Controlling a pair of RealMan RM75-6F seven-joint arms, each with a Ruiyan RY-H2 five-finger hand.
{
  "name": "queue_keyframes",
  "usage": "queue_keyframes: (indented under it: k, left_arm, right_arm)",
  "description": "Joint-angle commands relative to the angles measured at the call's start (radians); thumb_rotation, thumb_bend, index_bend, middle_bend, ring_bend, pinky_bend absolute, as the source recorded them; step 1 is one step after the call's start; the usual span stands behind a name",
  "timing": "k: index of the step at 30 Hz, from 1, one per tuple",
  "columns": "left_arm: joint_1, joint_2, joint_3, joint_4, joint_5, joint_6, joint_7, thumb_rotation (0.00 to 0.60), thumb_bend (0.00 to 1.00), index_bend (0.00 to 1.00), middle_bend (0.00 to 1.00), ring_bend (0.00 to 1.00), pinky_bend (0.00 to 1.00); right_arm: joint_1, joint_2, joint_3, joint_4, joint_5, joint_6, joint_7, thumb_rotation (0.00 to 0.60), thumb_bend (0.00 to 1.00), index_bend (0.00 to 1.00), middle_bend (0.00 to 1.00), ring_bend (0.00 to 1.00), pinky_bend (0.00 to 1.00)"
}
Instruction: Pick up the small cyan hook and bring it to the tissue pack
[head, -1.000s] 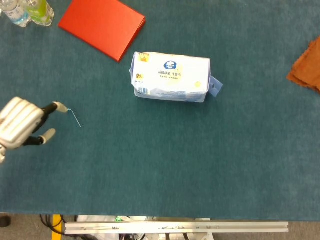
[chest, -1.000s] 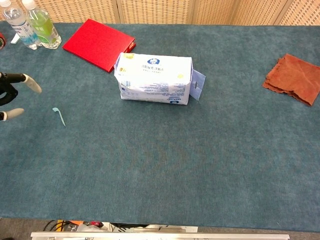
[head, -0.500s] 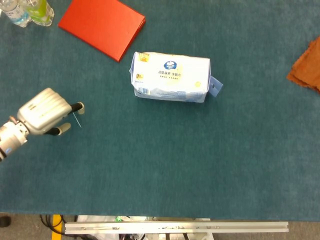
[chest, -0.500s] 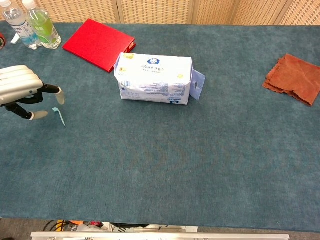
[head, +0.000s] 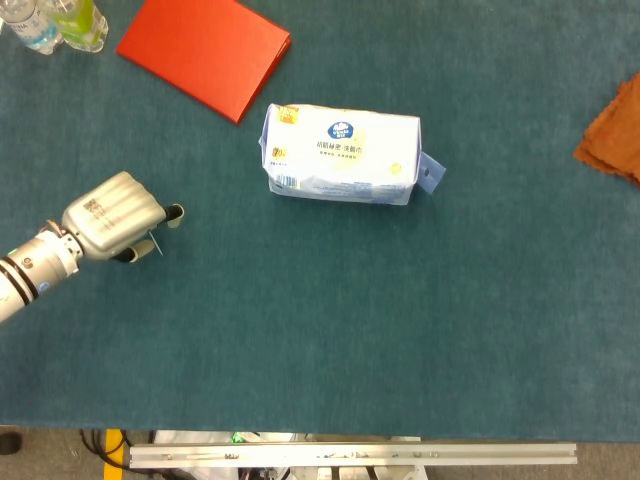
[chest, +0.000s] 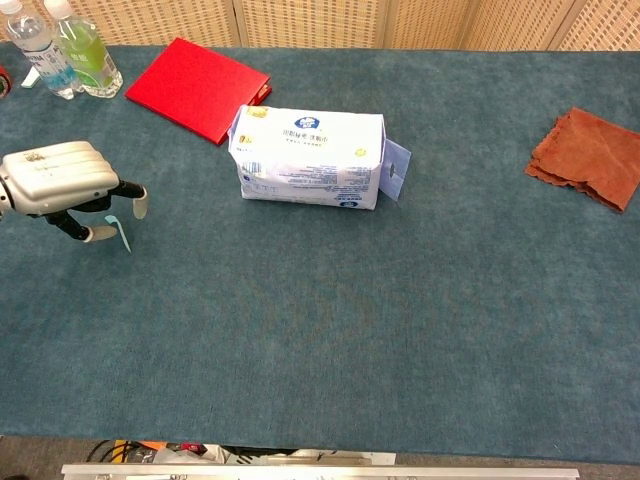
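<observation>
Chest view: left robot hand (chest: 60, 182) now over cyan hook (chest: 119, 232)

Your left hand (head: 112, 214): silver-grey metallic shell over the back, smooth and rounded, with parallel grooves running along it like ribs. A small dark printed label sits on the shell near the wrist end; its text is too small to read. Fingers (chest: 133, 203): black segments ending in pale beige, rounded tip pads. Wrist: silver cylinder with a black band, joining a white forearm section that leaves the head view at its left edge. In the chest view the same shell (chest: 55, 176) reads off-white to light grey.
</observation>
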Motion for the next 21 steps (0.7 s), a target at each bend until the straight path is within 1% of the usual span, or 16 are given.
queue_keyframes:
  k: [1, 13, 21]
  left_arm:
    - [-0.005, -0.007, 0.007, 0.009, -0.008, -0.007, 0.012, 0.6, 0.32, 0.4, 0.99, 1.0, 0.99]
    - [-0.007, -0.023, 0.043, 0.02, -0.038, -0.017, 0.037, 0.6, 0.32, 0.44, 0.99, 1.0, 0.99]
    - [-0.01, -0.046, 0.056, 0.045, -0.054, -0.015, 0.022, 0.6, 0.32, 0.45, 0.99, 1.0, 0.99]
  right_arm:
    - [-0.001, -0.001, -0.001, 0.002, 0.001, 0.0, 0.001, 0.6, 0.44, 0.21, 0.33, 0.26, 0.32]
    - [-0.005, -0.002, -0.002, 0.004, 0.003, 0.002, 0.002, 0.6, 0.44, 0.2, 0.33, 0.26, 0.32]
    - [-0.008, 0.003, -0.002, -0.003, 0.005, 0.004, -0.005, 0.6, 0.44, 0.2, 0.33, 0.26, 0.32]
